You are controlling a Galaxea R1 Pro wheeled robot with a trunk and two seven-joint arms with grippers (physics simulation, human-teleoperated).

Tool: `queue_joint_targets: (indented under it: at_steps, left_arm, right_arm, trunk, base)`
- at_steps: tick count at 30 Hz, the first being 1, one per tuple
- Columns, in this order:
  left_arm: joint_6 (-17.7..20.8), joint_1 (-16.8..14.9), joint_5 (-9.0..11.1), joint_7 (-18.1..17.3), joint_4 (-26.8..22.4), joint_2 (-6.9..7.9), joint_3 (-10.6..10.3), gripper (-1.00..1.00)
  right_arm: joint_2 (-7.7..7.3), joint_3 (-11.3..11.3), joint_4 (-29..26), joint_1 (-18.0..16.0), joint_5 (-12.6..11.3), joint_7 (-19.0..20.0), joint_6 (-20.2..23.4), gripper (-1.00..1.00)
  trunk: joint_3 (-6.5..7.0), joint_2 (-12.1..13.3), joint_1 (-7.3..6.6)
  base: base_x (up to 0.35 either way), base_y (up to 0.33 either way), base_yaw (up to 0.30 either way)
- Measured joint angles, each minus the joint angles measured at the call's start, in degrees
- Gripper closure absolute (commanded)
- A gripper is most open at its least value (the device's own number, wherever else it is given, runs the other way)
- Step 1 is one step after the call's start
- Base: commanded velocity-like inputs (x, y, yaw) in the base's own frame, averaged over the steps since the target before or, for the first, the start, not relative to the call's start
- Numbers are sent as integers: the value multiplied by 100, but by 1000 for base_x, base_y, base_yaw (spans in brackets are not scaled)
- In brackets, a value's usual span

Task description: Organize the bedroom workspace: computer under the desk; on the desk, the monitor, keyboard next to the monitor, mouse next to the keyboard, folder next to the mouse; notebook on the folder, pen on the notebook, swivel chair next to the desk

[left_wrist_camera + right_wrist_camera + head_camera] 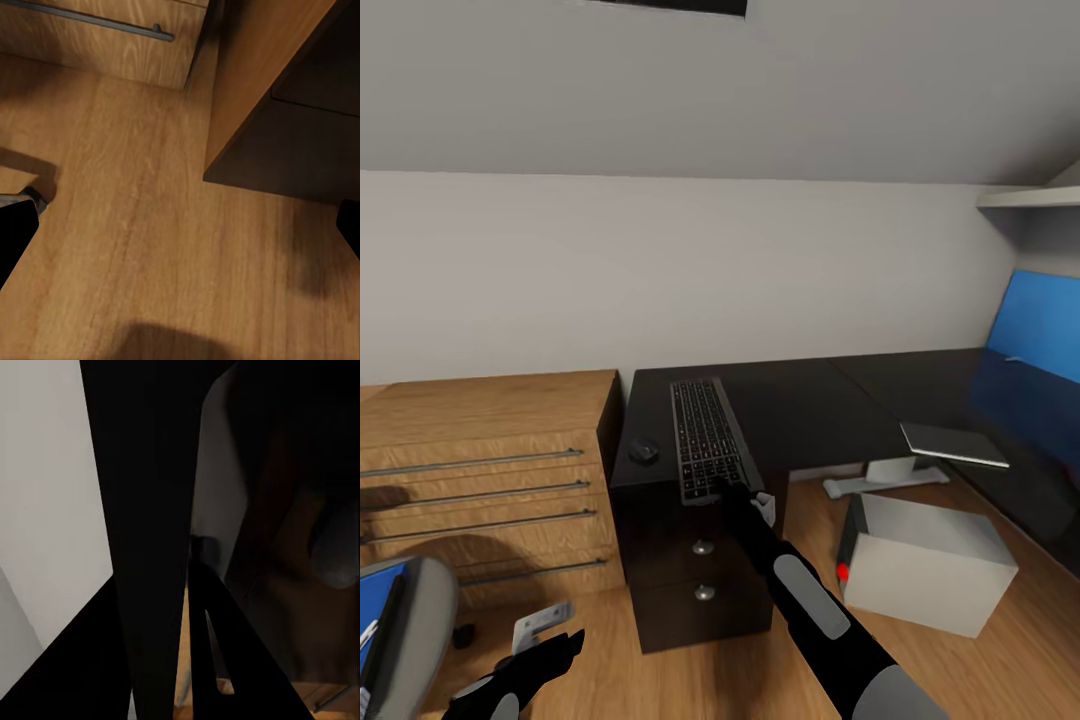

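Nearest: my left pincer [545, 650], low over the wood floor, fingers spread, empty. My right pincer [732, 487] sat at the near end of the keyboard [705, 437], gripping it.

Done, by my judgement: mouse [644, 451], small and dark, just beside the keyboard; computer [925, 560], pale box with a red light, on the floor by the desk.

Outstanding: keyboard, slim, dark keys in a silver-grey frame, still held over the black surface; blue folder [380, 610] on the swivel chair [420, 620].
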Motion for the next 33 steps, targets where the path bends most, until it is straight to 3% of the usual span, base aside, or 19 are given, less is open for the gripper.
queue_joint_targets:
  at_steps: [9, 14, 19, 33]
  left_arm:
    - [0, 0, -8, 19, 0, -8, 0, -100]
    - [0, 0, 2, 9, 10, -9, 0, -100]
    - [-15, 0, -15, 4, 320, -2, 0, -100]
    - [-18, 0, -18, -3, 383, 0, 0, -100]
  right_arm:
    - [3, -2, 5, 0, -5, -15, 0, 100]
    - [1, -3, 3, -1, -5, -16, 0, 100]
    - [8, -3, 40, 0, -5, -35, 0, 100]
    - [10, -46, 71, -1, -4, -32, 0, 100]
  trunk:
    - [-162, -361, 198]
    - [-162, -362, 198]
    - [-162, -363, 198]
    - [-162, -363, 197]
  base:
    - [0, 0, 0]
    - [0, 0, 0]
    - [45, 0, 0]
    - [128, 0, 0]
